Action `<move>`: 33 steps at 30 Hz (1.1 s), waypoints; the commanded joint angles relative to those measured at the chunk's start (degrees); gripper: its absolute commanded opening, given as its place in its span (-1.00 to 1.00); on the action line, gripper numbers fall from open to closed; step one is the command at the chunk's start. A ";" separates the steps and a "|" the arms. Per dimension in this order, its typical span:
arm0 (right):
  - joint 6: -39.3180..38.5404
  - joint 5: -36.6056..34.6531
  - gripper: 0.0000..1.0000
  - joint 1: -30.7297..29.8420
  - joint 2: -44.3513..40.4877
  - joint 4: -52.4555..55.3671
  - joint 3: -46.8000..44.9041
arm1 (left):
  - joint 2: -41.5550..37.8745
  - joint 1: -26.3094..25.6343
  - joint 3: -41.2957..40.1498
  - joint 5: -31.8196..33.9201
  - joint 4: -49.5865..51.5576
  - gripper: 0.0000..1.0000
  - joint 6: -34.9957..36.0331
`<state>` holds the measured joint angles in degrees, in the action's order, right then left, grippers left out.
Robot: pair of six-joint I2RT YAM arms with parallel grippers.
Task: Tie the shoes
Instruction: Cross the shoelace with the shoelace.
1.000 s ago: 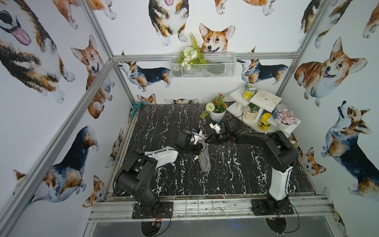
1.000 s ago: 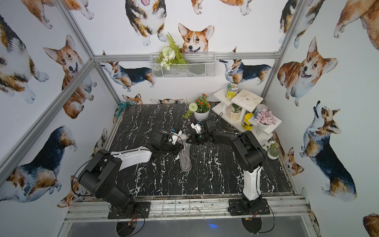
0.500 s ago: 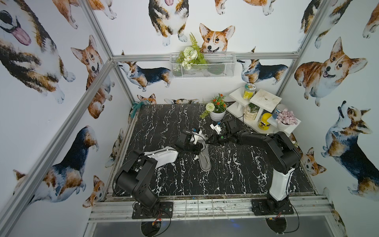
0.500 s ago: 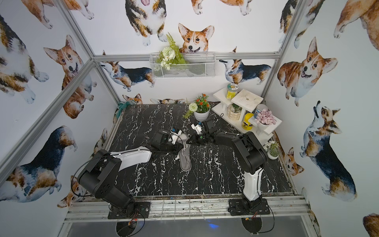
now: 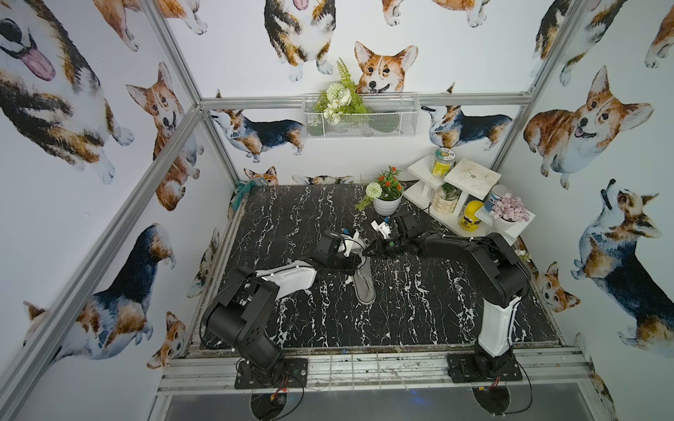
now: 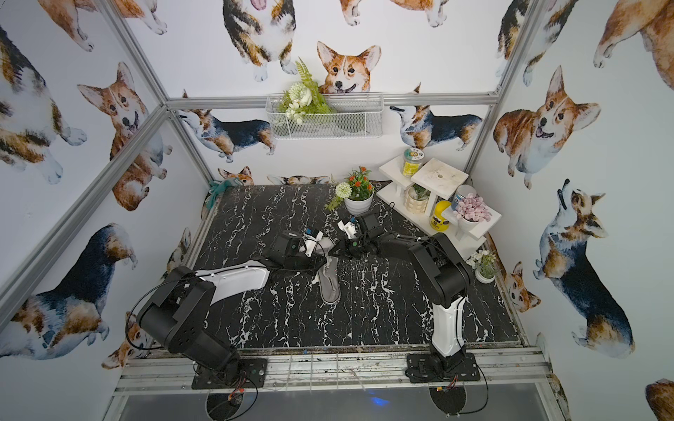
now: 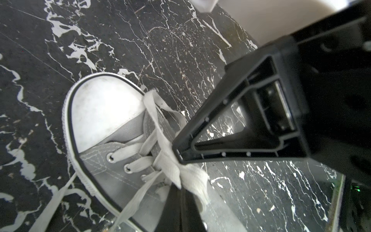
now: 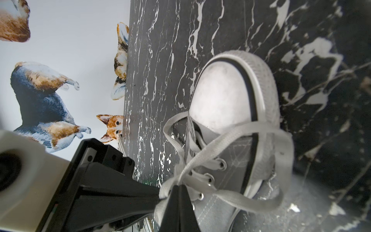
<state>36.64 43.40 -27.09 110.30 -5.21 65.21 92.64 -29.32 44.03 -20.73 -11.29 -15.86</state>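
grey shoe point(image 5: 364, 288) is laid mid table point(image 5: 291, 218), toe toward back wall point(image 5: 346, 156) | white laces point(image 7: 190, 176) are pinched over it by 2 closed grippers: left gripper point(image 7: 177, 193) and right gripper point(image 8: 178, 188), tips close together

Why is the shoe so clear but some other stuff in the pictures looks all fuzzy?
Left wrist view: the sneaker is sharp, while the right gripper goes soft and dark toward its body, near the lens. Right wrist view: the white part close to the lens and some of the marble table are blurred. Both top views: the wide lens makes the metal posts lean outward.
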 commanded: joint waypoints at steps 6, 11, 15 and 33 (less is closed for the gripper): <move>-5.48 -2.74 -0.76 0.96 -0.37 4.15 1.50 | 0.41 0.05 0.18 0.95 0.50 -1.00 -1.02; -6.33 -1.55 -0.58 1.84 -1.70 4.34 1.24 | 0.83 0.05 0.31 0.78 0.39 -1.00 -1.09; -6.78 -0.78 -0.50 2.20 -2.01 4.76 1.89 | 1.18 0.05 0.26 0.45 0.12 -1.00 -1.02; -5.44 -3.21 -0.22 -0.64 -7.38 -1.28 -8.25 | 0.80 0.06 0.45 0.43 0.59 -1.00 -1.19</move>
<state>30.15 41.06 -27.14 103.42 -3.22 57.30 93.69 -29.30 44.07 -20.01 -10.94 -16.91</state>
